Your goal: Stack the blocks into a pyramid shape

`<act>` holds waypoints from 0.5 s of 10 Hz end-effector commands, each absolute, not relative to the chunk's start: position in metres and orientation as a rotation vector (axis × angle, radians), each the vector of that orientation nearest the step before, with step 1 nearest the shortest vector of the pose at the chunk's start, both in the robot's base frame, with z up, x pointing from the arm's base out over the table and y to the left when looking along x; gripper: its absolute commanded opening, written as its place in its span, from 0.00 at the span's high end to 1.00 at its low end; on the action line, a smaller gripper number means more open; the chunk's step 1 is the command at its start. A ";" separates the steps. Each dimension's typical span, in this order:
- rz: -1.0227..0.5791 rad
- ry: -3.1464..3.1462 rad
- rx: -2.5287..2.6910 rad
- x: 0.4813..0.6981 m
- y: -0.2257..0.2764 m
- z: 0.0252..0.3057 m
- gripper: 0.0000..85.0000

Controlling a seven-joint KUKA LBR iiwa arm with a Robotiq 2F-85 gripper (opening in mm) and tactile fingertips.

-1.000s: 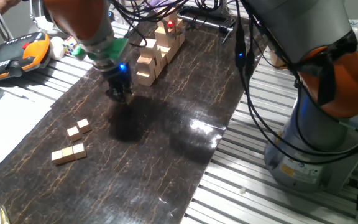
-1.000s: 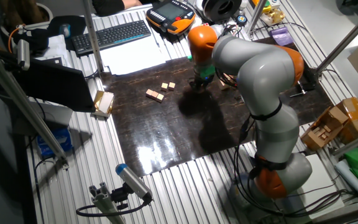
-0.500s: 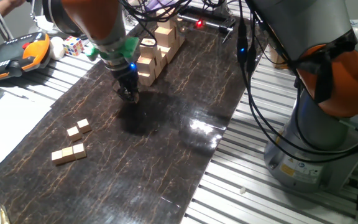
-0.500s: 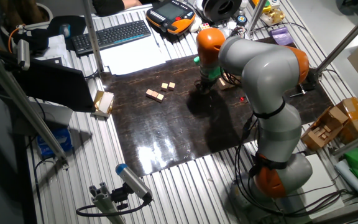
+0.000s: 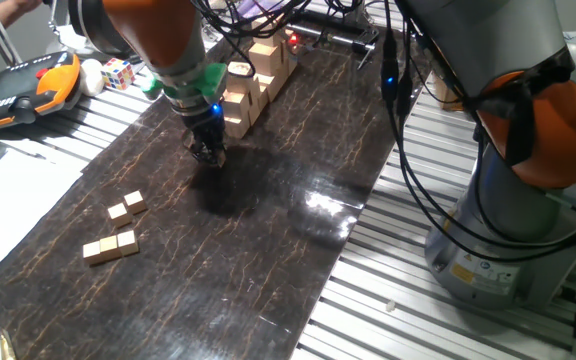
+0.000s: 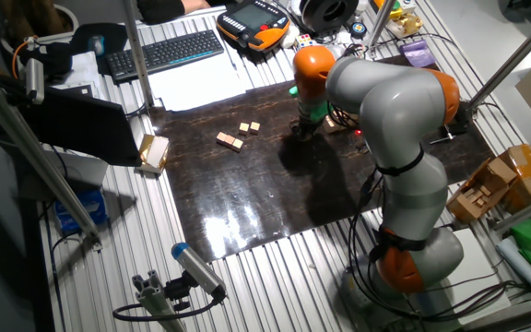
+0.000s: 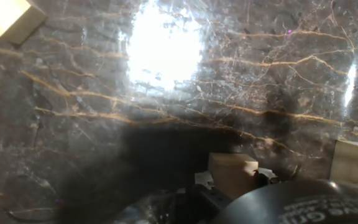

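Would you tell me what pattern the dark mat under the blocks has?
The mat is dark brown-black marble with thin golden veins, clearest in the hand view.

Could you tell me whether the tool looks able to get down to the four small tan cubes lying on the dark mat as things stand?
Probably yes. The small tan cubes lie in the open on the dark mat with nothing over or around them. The tool hangs apart from them, near the stack of larger blocks. It already seems to hold a cube, which would need placing first.
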State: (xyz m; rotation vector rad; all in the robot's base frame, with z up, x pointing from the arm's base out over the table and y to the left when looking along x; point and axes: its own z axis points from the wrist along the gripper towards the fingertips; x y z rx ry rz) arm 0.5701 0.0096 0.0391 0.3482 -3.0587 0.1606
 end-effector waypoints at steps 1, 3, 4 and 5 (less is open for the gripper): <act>0.154 -3.061 0.346 0.570 0.009 0.038 0.74; 0.154 -3.069 0.328 0.570 0.009 0.036 0.64; 0.154 -3.072 0.317 0.570 0.008 0.036 0.57; 0.155 -3.074 0.298 0.570 0.008 0.036 0.49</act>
